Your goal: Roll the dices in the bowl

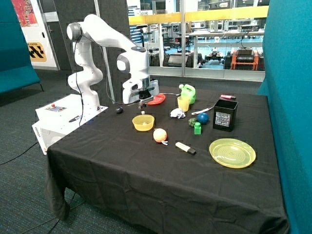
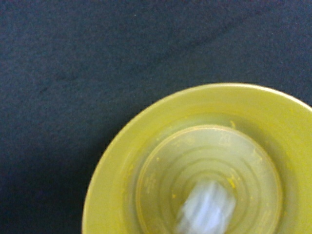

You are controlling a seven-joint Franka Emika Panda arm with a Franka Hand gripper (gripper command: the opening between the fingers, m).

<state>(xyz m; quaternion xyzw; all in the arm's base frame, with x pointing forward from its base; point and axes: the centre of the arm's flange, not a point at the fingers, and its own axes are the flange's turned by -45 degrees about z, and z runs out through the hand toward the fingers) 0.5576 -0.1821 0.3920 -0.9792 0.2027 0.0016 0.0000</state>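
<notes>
Gripper (image 1: 142, 104) hangs right above yellow bowl (image 1: 143, 123), one blurred white die (image 1: 143, 112) below it over the bowl; jaw spread can't be told.

Table layout with the bowl toward the far left of the spread

The bowl (image 1: 143, 122) sits on the table (image 1: 146, 180), directly under the gripper (image 1: 142, 104); a dice (image 1: 143, 112) shows in the air between them, above the bowl. A ball (image 1: 160, 135) lies just right of the bowl and nearer, a marker (image 1: 185, 147) further right, and a plate (image 1: 232, 152) at the near right. A box (image 1: 225, 114) stands behind the plate.
</notes>
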